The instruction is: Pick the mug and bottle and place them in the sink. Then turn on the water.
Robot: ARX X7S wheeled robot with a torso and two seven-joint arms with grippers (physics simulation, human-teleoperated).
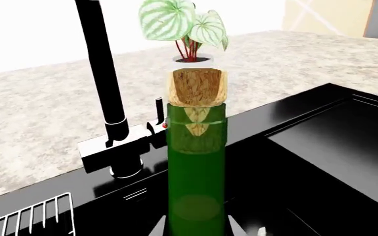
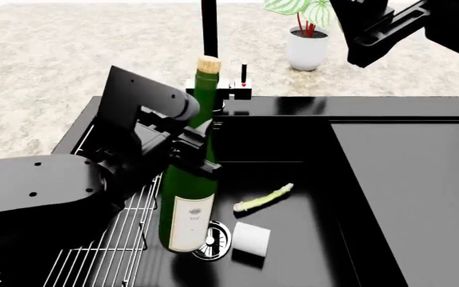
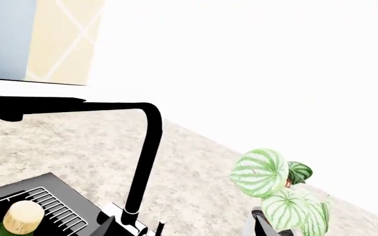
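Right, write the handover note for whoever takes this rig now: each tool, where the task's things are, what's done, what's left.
Left tool: shut on the bottle's neck; bottle upright, base inside the sink basin near the drain. Whether it rests on the bottom cannot be told.
Right tool: raised high at the back right; its arm shows, open or shut cannot be told.
Mug: lying on its side in the basin beside the drain. A green stalk lies nearby.
Faucet: no water visible.
Done: mug in sink.
Left: release the bottle, withdraw, turn on the water.
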